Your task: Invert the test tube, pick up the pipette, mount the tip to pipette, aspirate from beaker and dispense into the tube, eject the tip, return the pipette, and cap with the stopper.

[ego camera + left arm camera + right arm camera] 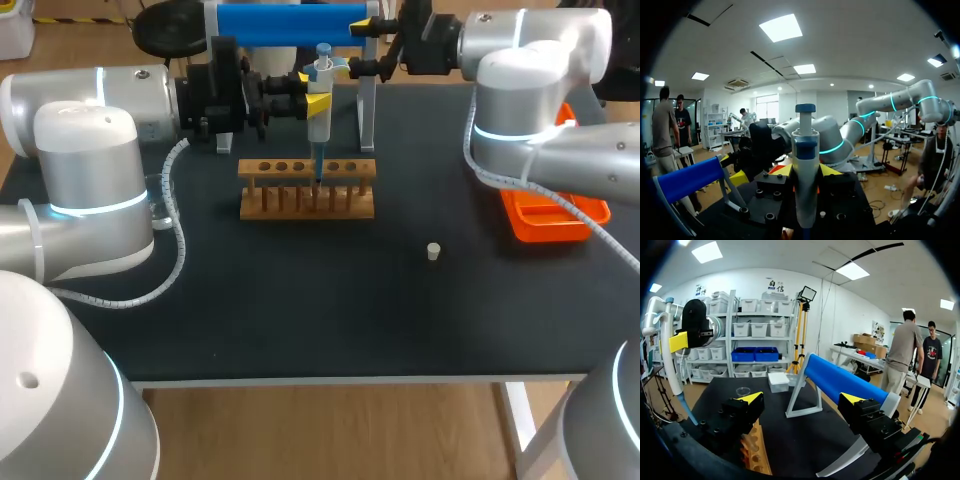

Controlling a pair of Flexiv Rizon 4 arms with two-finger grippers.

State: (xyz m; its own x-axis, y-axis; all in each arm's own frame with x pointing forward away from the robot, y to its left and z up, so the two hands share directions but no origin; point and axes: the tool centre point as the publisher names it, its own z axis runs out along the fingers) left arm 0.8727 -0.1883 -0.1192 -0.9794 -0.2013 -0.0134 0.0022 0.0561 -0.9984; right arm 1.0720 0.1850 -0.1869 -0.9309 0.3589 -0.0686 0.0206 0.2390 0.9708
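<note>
The pipette [320, 128] stands upright over the far middle of the desk [300, 320], clamped from both sides between the yellow tips of the left jaws, which come in level from the left. Its thin tip points straight down at the row of holes in the wooden rack [307, 190] and meets the rack's top near the middle; whether it enters a tube cannot be told. Just right of the pipette, the right jaws stand wide open and grip nothing. They sit level at the far edge of the desk, with the slanted leg of the blue-barred stand [840, 382] ahead of them. In the right wrist view the held pipette hangs off to one side, and a corner of the rack lies under the fingers. A small white stopper [433, 251] lies alone on the dark desk, nearer and to the right, well apart from the rack. An orange tray [550, 215] rests at the right edge, partly under the right arm.
</note>
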